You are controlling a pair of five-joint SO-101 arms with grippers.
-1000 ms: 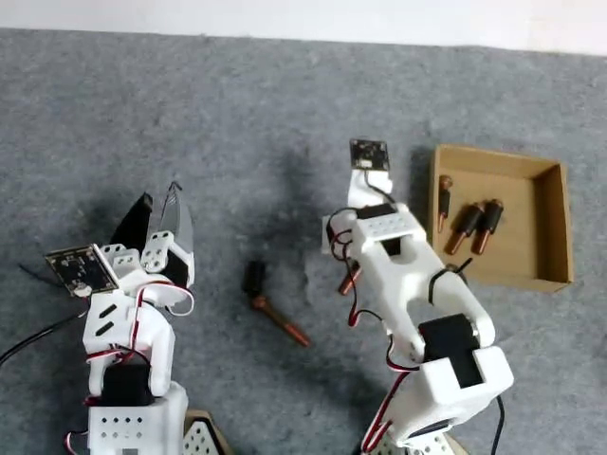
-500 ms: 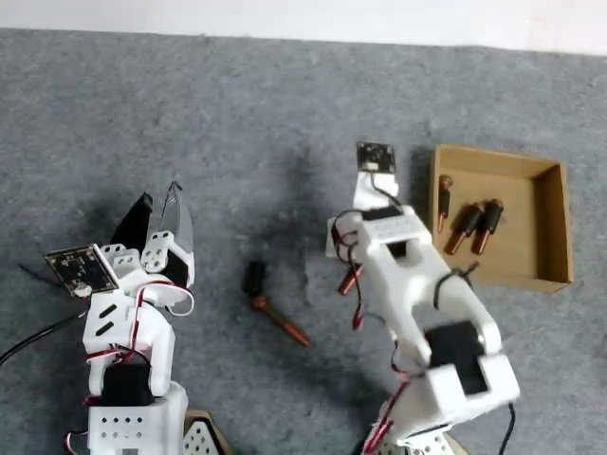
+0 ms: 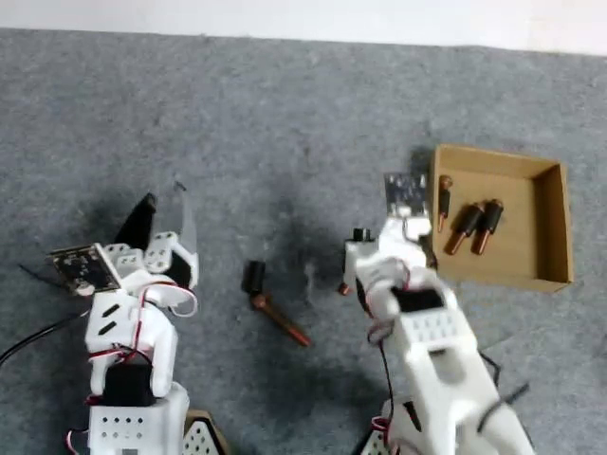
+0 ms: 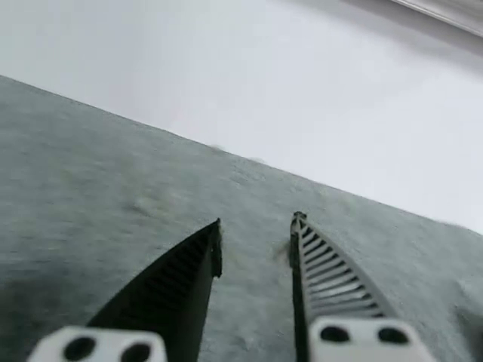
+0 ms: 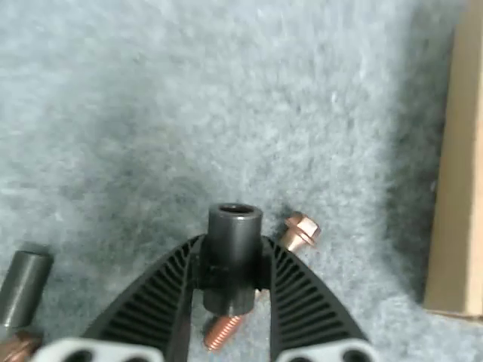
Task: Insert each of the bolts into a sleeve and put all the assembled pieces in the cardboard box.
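Note:
My right gripper is shut on an upright black sleeve, whose open end faces the camera. A copper bolt lies slantwise on the carpet just behind that sleeve; in the high view its tip pokes out beside the right arm. Further left lie a loose black sleeve and a second copper bolt, end to end. The cardboard box at the right holds three assembled pieces. My left gripper is open at the left, raised off the carpet, holding nothing.
Grey carpet covers the table, and a white wall runs along the far edge. The box's near wall stands close beside the right gripper. Open carpet lies between the two arms and beyond them.
The right arm has risen and shifted slightly to the right, and its gripper has just closed on the sleeve. The left arm has barely shifted.

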